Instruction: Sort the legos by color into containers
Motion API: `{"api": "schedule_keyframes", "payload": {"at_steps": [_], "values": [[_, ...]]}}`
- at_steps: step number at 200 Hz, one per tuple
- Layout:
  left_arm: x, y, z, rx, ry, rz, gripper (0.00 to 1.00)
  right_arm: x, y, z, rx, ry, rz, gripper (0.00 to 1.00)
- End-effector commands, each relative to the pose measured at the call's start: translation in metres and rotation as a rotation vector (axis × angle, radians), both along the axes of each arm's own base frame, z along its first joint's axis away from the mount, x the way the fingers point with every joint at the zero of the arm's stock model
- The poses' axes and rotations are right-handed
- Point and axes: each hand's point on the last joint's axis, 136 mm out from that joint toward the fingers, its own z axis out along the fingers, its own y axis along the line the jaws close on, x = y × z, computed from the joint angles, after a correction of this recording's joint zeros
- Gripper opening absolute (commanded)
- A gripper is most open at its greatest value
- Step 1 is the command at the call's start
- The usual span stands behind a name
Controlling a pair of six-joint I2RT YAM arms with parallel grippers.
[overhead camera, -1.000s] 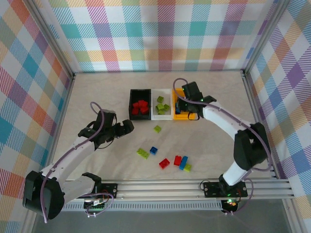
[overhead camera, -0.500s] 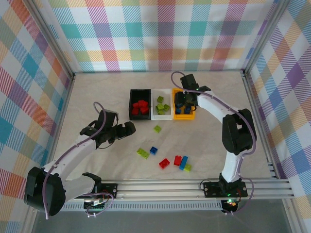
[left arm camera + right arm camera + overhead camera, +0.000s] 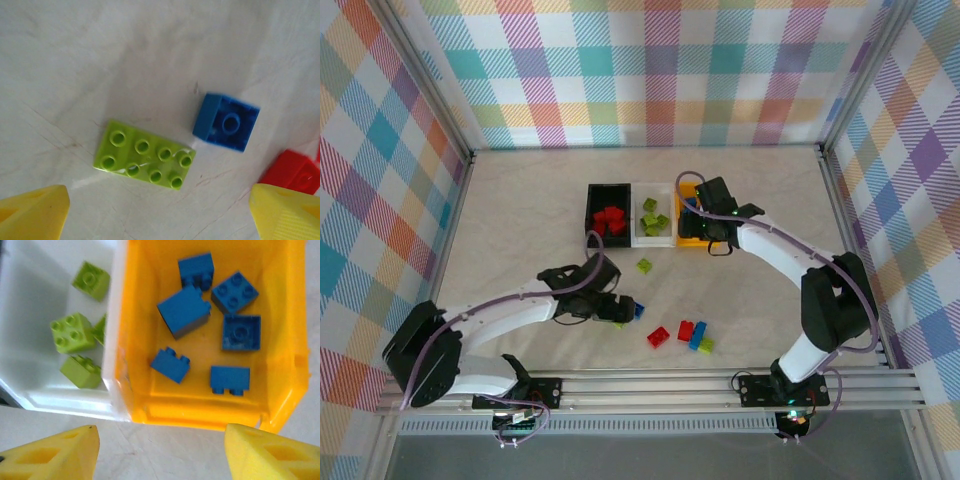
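Both released: left pincer over a lime brick, right pincer over the orange bin.

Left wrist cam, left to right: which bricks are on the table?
lime green brick → blue brick → red brick, cut off at the right edge.

Left gripper jaws wide. Green brick lies ahead between the fingers, bare table along both long sides. Blue brick just beside it; red brick near one finger. Black bin, white bin, orange bin touch in a row, no lane between. Right gripper hangs over orange bin's near wall.
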Motion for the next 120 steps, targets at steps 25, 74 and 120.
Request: {"api": "schedule_keyframes", "payload": {"at_steps": [25, 74, 120], "values": [[-0.004, 0.002, -0.018, 0.190, -0.028, -0.107, 0.91, 0.002, 0.000, 0.012, 0.040, -0.042, -0.019, 0.67], [0.008, 0.006, -0.034, 0.322, -0.032, -0.146, 0.86, 0.001, -0.004, 0.011, 0.034, -0.048, -0.023, 0.67], [0.011, 0.006, -0.042, 0.369, -0.021, -0.170, 0.82, 0.003, -0.009, 0.012, 0.033, -0.056, -0.031, 0.67]]}}
